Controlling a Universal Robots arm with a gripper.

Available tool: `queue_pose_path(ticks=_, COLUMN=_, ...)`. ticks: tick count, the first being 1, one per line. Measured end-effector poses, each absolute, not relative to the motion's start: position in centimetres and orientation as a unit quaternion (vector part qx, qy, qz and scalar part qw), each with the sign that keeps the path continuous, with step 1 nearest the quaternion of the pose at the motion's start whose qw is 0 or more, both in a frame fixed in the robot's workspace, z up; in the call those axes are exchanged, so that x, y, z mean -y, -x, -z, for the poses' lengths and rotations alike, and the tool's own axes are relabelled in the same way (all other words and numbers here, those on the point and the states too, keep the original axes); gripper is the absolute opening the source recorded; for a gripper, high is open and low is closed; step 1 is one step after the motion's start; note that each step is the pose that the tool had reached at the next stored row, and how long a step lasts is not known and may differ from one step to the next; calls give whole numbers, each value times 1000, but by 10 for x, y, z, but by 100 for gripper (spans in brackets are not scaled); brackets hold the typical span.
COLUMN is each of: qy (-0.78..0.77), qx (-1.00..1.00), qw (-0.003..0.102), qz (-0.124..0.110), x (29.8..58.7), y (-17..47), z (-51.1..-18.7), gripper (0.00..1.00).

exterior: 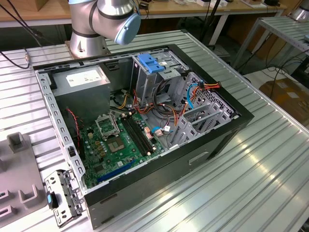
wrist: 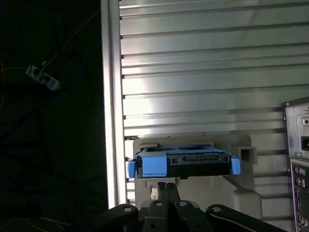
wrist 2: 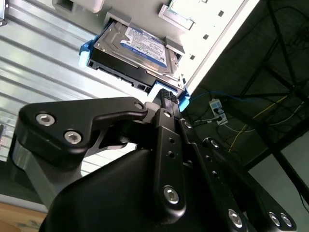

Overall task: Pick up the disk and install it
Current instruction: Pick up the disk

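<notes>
Currently, at the exterior view's left, grey fixture blocks sit on the ribbed counter. The open computer case takes the middle, with the arm base behind it. In the first wrist view the disk lies in a grey holder on the counter, near its edge. Gripper is closed, fingers together, nothing held. Tips are not touching the disk; can't tell how far from it they are.

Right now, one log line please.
hand: shut, no contact with disk, distance unclear | disk: resting in grey holder, not lifted | PC case: open
</notes>
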State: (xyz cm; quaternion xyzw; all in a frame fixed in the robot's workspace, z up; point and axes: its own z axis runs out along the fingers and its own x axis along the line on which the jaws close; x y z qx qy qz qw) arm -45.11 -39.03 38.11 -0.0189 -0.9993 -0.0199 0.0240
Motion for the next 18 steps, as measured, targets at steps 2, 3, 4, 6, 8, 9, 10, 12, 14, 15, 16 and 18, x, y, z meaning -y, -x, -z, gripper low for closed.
queue_pose_path(ticks=2, qy=4, qx=1000, qw=24, qz=20, x=390, y=451, z=-381, gripper=11)
queue_pose_path(ticks=3, qy=-6, qx=999, qw=25, qz=19, x=390, y=451, z=-381, gripper=11)
queue_pose_path(ticks=4, qy=-18, qx=999, qw=25, qz=19, x=390, y=451, z=-381, gripper=11)
queue_pose_path(ticks=6, qy=-28, qx=999, qw=25, qz=19, x=390, y=451, z=-381, gripper=11)
queue_pose_path(ticks=8, qy=-43, qx=999, qw=25, qz=18, x=390, y=451, z=-381, gripper=11)
queue_pose_path(ticks=9, qy=-51, qx=998, qw=25, qz=18, x=390, y=451, z=-381, gripper=11)
queue_pose_path(ticks=10, qy=-61, qx=998, qw=26, qz=18, x=390, y=451, z=-381, gripper=11)
queue_pose_path(ticks=12, qy=-76, qx=997, qw=26, qz=17, x=390, y=451, z=-381, gripper=11)
queue_pose_path(ticks=14, qy=-94, qx=995, qw=26, qz=17, x=390, y=451, z=-381, gripper=11)
queue_pose_path(ticks=15, qy=-102, qx=994, qw=26, qz=17, x=390, y=451, z=-381, gripper=11)
queue_pose_path(ticks=16, qy=-114, qx=993, qw=27, qz=16, x=390, y=451, z=-381, gripper=11)
queue_pose_path(ticks=18, qy=-128, qx=991, qw=27, qz=16, x=390, y=451, z=-381, gripper=11)
